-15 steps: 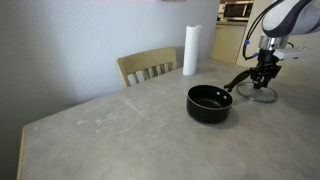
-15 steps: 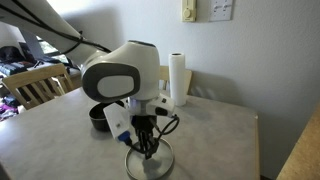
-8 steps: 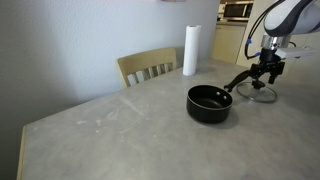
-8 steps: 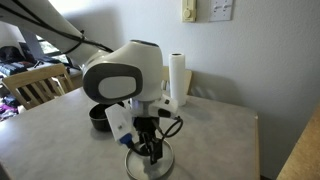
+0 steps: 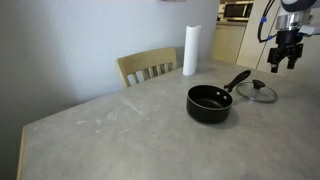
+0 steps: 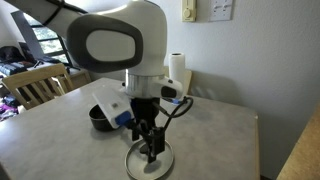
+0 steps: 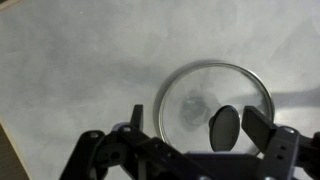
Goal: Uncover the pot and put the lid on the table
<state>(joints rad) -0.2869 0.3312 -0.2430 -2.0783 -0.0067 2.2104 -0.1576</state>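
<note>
The black pot (image 5: 209, 102) stands uncovered on the grey table (image 5: 120, 130), its long handle pointing at the lid (image 5: 258, 92). The glass lid lies flat on the table beside the pot. My gripper (image 5: 277, 64) hangs open above the lid, clear of it. In an exterior view the gripper (image 6: 150, 152) hovers just over the lid (image 6: 148, 164), and the arm partly hides the pot (image 6: 100, 118). In the wrist view the lid (image 7: 195, 95) lies below with its black knob (image 7: 223, 128) between the spread fingers (image 7: 262, 125), untouched.
A wooden chair (image 5: 148, 66) stands at the table's far side, seen also as the chair (image 6: 35, 85). A white paper towel roll (image 5: 190, 50) stands upright behind the pot. The table's edge runs near the lid (image 6: 250, 130).
The gripper was shut on the lid's knob, low on the table. It has opened, let the lid go and risen; the lid stays flat on the table.
</note>
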